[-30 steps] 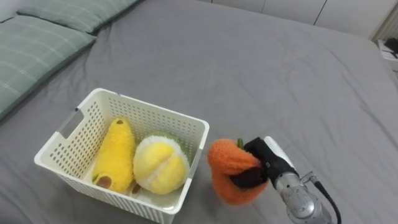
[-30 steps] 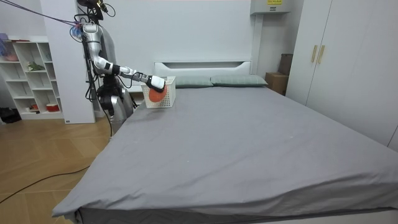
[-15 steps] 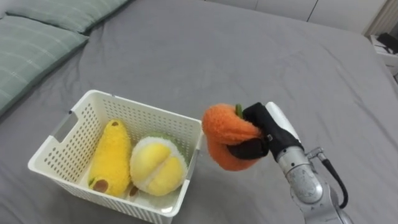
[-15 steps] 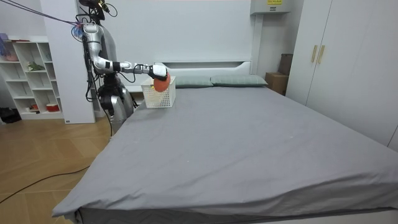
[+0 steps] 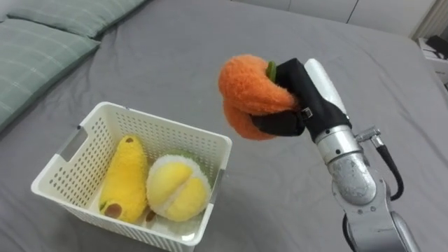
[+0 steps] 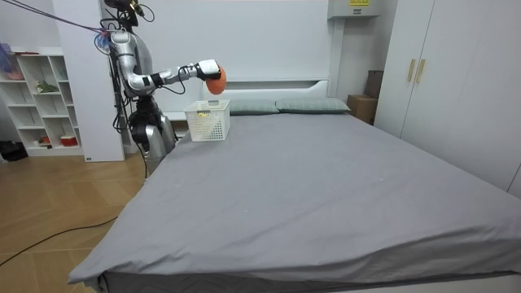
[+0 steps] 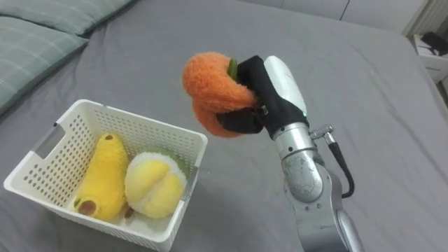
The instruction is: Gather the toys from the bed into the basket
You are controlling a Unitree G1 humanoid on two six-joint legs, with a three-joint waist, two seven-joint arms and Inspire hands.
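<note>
My right hand [image 5: 301, 105] [image 7: 269, 101] is shut on an orange plush fruit [image 5: 250, 94] [image 7: 215, 92] and holds it in the air, above and to the right of the white basket [image 5: 84, 150] [image 7: 59, 136]. The basket sits on the grey bed and holds a yellow plush banana [image 5: 127, 178] [image 7: 101, 175] and a pale yellow round plush [image 5: 178, 185] [image 7: 154, 185]. In the room view I stand at the bed's head corner with the orange toy [image 6: 215, 80] raised over the basket [image 6: 208, 120].
Grey bedspread [image 5: 210, 56] stretches all around the basket. Green striped pillows [image 5: 42, 42] lie at the upper left. In the room view a white shelf unit [image 6: 37, 106] stands behind me and a wardrobe [image 6: 440, 81] on the room view's right.
My right hand has lifted the orange plush from bed level beside the basket up into the air, moving it higher and slightly toward the basket.
</note>
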